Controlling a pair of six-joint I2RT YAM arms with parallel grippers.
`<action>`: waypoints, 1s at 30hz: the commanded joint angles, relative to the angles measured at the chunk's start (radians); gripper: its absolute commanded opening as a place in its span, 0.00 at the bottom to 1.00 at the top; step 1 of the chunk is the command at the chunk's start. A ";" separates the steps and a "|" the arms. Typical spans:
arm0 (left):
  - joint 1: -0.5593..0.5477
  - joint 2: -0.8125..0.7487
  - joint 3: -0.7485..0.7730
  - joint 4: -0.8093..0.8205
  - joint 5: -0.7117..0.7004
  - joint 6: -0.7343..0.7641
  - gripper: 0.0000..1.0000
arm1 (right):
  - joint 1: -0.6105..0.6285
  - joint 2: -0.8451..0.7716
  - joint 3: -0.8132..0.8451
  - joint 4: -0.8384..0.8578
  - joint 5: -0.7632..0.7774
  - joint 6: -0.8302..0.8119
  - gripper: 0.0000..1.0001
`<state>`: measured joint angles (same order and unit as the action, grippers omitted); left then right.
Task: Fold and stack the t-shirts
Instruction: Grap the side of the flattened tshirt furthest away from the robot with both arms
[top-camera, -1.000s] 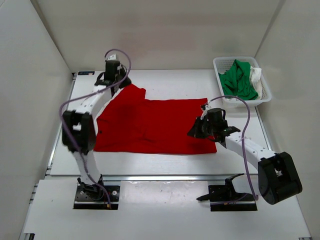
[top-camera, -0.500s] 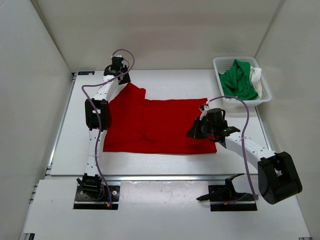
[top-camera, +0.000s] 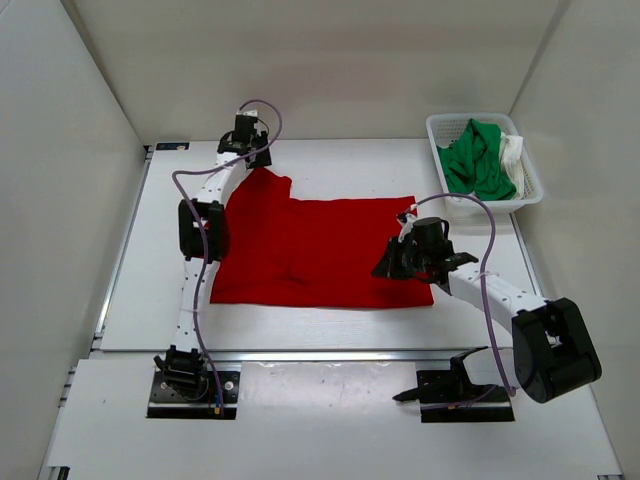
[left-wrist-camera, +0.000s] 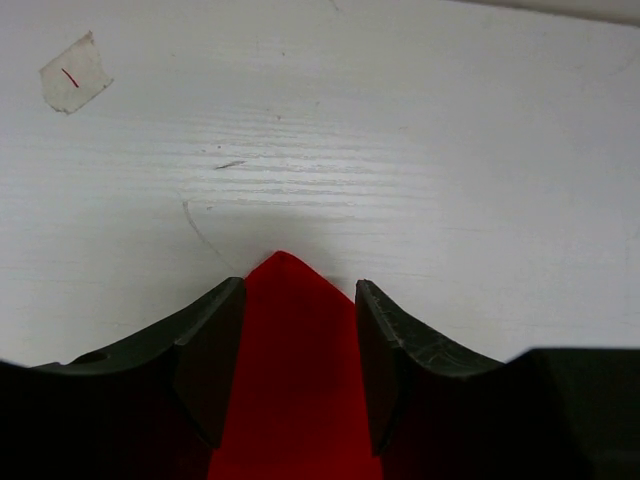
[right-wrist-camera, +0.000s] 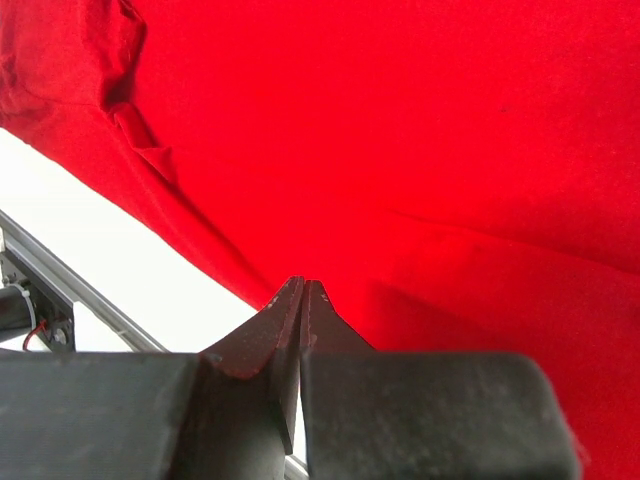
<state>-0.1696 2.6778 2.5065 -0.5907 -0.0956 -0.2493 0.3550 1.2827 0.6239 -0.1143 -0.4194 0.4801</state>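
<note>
Top external view: on the left I have a bare strip of table (top-camera: 150, 290) between the side wall and the red shirt (top-camera: 310, 250), and more bare surface along the near edge in front of the arm bases. The left arm stretches almost straight away from its base, elbow over the shirt's left edge. Its left gripper (top-camera: 252, 158) points down at the far-left sleeve corner, close to the back wall.

From the left wrist, the fingers (left-wrist-camera: 205, 350) stand apart, released, with the pointed red corner lying flat on the table between them. A scrap of tape (left-wrist-camera: 75, 72) sits on the wood beyond.

The red shirt lies spread mid-table, mostly flat, with faint creases near the middle and a straight near hem.

The right arm is folded, its elbow low at the right, its forearm reaching inward to the shirt's right edge. The right gripper (top-camera: 392, 265) is clenched, tips together above the shirt; I cannot tell whether cloth is pinched.

Far right, well apart, the basket (top-camera: 437, 130) holds the green shirt (top-camera: 475, 160) and the white shirt (top-camera: 513, 150), bunched against the corner.
</note>
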 joint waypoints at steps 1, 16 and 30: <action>-0.011 0.019 0.043 0.006 -0.044 0.034 0.59 | -0.007 -0.037 0.022 0.011 -0.016 -0.018 0.00; -0.028 0.051 0.071 0.009 -0.078 0.068 0.34 | -0.024 -0.037 0.022 0.033 -0.050 -0.001 0.00; -0.027 -0.039 0.081 -0.037 -0.049 0.009 0.00 | -0.080 0.117 0.173 0.076 0.134 0.012 0.17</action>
<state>-0.1963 2.7415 2.5584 -0.6033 -0.1757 -0.2115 0.2977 1.3472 0.7059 -0.1024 -0.4019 0.4976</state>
